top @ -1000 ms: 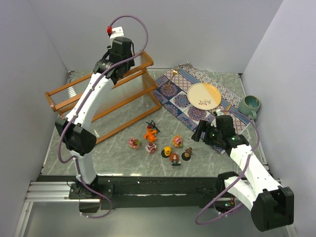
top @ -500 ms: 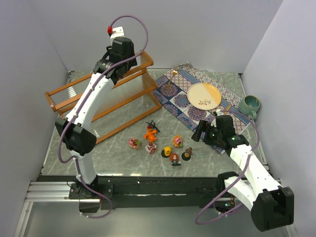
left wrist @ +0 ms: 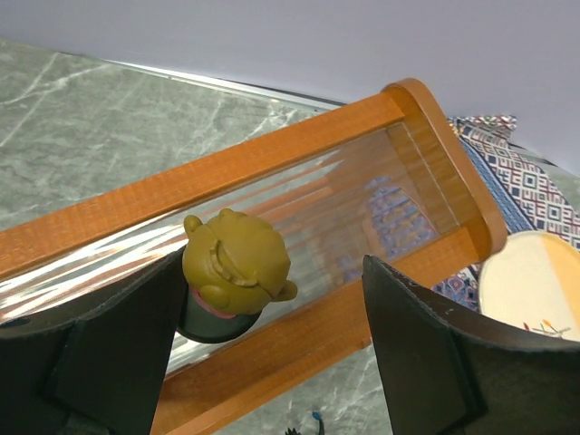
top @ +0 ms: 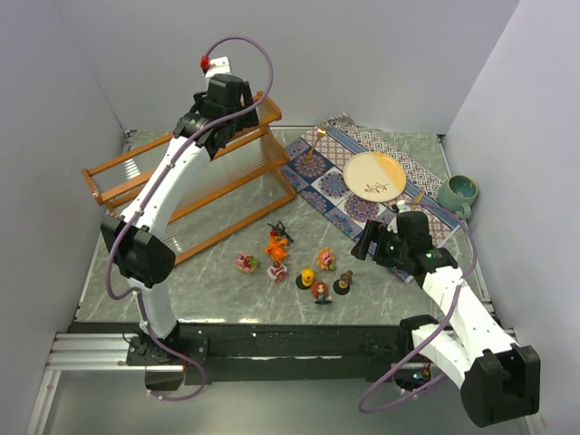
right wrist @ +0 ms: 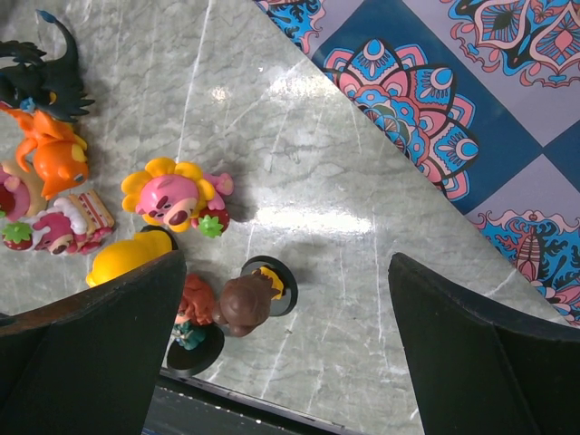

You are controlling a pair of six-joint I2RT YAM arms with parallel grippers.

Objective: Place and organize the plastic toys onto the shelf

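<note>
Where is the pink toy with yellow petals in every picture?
Top view: the pink toy with yellow petals stands on the table, at the right of the toy group.
Left wrist view: not in it.
Right wrist view: left of the middle, just above the brown-haired doll.
Shared landmark: the blue patterned mat shows in all three views.

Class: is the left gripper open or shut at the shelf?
Open. The left gripper has its fingers wide apart; the toy on the shelf sits by one, well clear of the other.
</note>
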